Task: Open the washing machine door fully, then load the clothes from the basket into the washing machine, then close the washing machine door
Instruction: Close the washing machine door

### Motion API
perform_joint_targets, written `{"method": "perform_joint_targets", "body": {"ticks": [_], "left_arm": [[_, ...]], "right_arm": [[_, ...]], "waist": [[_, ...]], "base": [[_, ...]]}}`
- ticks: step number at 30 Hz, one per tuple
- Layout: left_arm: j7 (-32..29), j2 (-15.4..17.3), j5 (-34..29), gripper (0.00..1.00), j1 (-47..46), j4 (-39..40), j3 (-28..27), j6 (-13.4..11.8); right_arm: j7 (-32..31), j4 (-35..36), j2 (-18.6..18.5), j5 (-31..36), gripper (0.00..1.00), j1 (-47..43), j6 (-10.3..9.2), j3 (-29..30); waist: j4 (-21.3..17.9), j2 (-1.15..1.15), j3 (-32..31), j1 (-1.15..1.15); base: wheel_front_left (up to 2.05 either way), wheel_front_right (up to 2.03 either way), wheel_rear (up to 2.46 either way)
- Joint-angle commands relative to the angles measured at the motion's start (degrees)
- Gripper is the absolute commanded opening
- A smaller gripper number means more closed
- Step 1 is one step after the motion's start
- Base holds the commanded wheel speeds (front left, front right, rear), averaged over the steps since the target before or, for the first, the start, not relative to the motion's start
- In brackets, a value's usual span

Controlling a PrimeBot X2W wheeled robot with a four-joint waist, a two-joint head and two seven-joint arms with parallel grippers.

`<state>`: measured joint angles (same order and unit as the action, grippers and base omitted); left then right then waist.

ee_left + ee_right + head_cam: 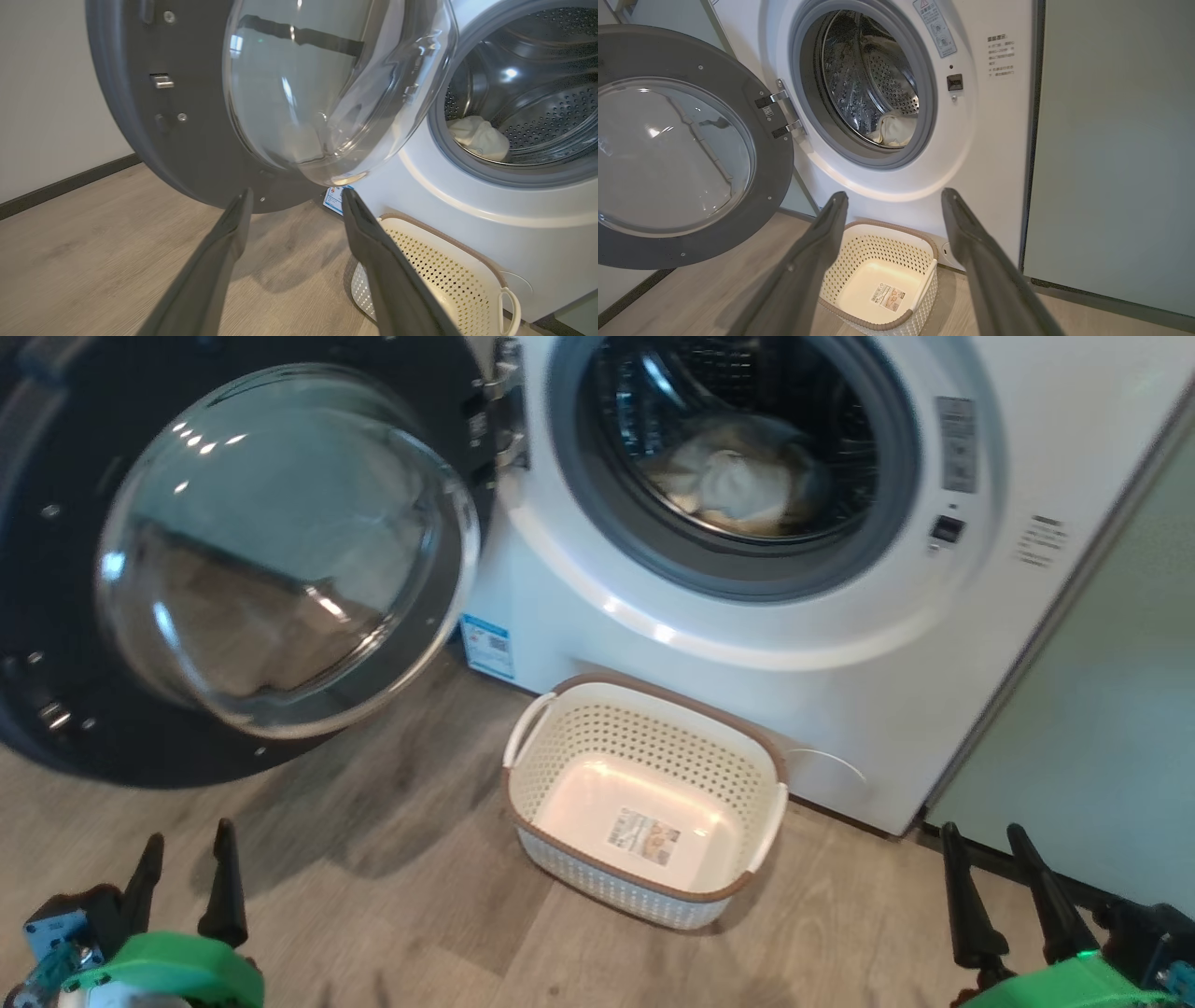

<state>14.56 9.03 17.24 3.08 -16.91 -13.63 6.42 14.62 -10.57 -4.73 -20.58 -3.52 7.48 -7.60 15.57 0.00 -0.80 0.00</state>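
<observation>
Glossy black, that door (271,560), swung wide off the left of the washing machine (840,691) in the head view. The clothes (738,481) lie heaped in the drum (831,439); the basket (635,742) sits empty on the floor (392,915) at the machine's foot. Left gripper (189,835) and right gripper (983,833) hang at the bottom corners, fingers spread wide, nothing in either.

Left wrist view now: the door's lower edge just ahead of the fingers, basket near the right one.

Right wrist view: basket below, drum beyond.

Only the closing looks left, I'd say. The danger: a push on the curved glass (327,93) could slide off, a weak shove could leave it unlatched, a low arm could knock the light basket.

Grey-brown wood planks underfoot, white wall (46,93), dark skirting (70,184), pale green cabinet (1111,163) beside the machine.
</observation>
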Motion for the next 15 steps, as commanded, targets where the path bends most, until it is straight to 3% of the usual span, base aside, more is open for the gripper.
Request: {"method": "perform_joint_targets", "body": {"ticks": [1, 15], "left_arm": [[0.44, 1.24, 0.05, 1.0, -3.82, 1.45, -2.49, 0.06], [0.44, -0.15, -0.81, 1.0, -3.59, 1.69, -3.69, 0.39]], "right_arm": [[0.38, 1.81, -0.43, 0.27, 1.0, 3.27, 0.01, -1.18], [0.38, 1.72, -0.51, 0.35, 1.0, 3.21, 0.01, -1.12]], "waist": [[1.59, 0.0, 0.18, 0.0], [5.8, 0.0, -0.18, 0.0]], "base": [[0.0, 0.0, 0.0], [0.0, 0.0, 0.0]]}}
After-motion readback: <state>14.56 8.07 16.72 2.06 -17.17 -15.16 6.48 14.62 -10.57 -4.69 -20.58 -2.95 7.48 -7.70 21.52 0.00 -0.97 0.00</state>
